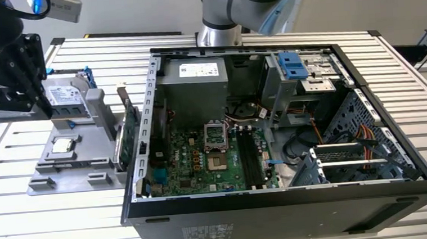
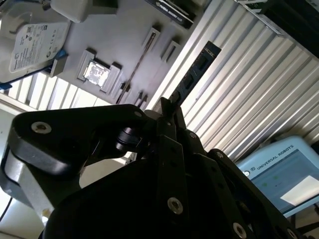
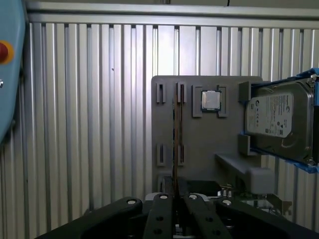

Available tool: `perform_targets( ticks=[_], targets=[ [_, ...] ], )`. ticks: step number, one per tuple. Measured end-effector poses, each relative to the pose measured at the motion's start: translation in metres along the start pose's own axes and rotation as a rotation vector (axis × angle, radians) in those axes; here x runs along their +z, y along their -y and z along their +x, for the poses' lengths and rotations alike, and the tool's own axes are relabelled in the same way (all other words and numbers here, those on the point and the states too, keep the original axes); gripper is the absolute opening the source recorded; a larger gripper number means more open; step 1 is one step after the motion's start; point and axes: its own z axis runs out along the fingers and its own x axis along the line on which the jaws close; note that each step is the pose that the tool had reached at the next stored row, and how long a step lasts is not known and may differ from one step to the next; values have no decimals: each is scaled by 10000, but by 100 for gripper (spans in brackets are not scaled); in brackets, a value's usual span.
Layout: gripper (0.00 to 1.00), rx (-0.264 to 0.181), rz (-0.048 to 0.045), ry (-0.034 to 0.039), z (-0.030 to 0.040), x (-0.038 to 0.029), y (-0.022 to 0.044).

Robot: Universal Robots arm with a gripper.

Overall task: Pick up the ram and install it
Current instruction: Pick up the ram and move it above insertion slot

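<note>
Gripper (image 2: 172, 107): we record it clamped tight on one end of the ram (image 2: 195, 72), held above the grey fixture (image 3: 199, 144). Hard drive (image 3: 276, 122) on fixture. In the exterior view, open case (image 1: 280, 216) at the fixture's three o'clock.

I've got the open computer case (image 1: 281, 222) lying on the slatted counter (image 1: 56, 232), its green motherboard (image 1: 201, 165) facing up. To the exterior view's left of it sits a grey holder plate (image 1: 45, 185) carrying a silver hard drive (image 1: 65, 96) with blue clips and a small processor chip (image 1: 62, 145). A green expansion card (image 1: 128, 139) stands on edge at the plate's side nearest the case.
</note>
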Motion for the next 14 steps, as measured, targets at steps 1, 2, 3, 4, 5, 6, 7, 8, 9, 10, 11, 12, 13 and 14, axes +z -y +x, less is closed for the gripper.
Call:
perform_targets(
  ticks=[1, 2, 3, 4, 5, 6, 7, 8, 9, 10, 11, 12, 13, 14],
  targets=[
    [0, 0, 0, 0, 0, 0, 9],
    [0, 1, -1, -1, 0, -1, 17],
    [0, 0, -1, 0, 0, -1, 26],
    [0, 0, -1, 0, 0, -1, 33],
    [0, 0, -1, 0, 0, -1, 41],
    [0, 0, -1, -1, 0, -1, 48],
    [0, 0, 0, 0, 0, -1, 56],
    [0, 0, 0, 0, -1, -1, 63],
    [0, 0, 0, 0, -1, -1, 70],
    [0, 0, 0, -1, -1, -1, 77],
    [0, 0, -1, 0, -1, -1, 84],
    [0, 0, 0, 0, -1, -1, 91],
    [0, 0, -1, 0, -1, -1, 97],
    [0, 0, 1, 1, -1, -1, 104]
  ],
)
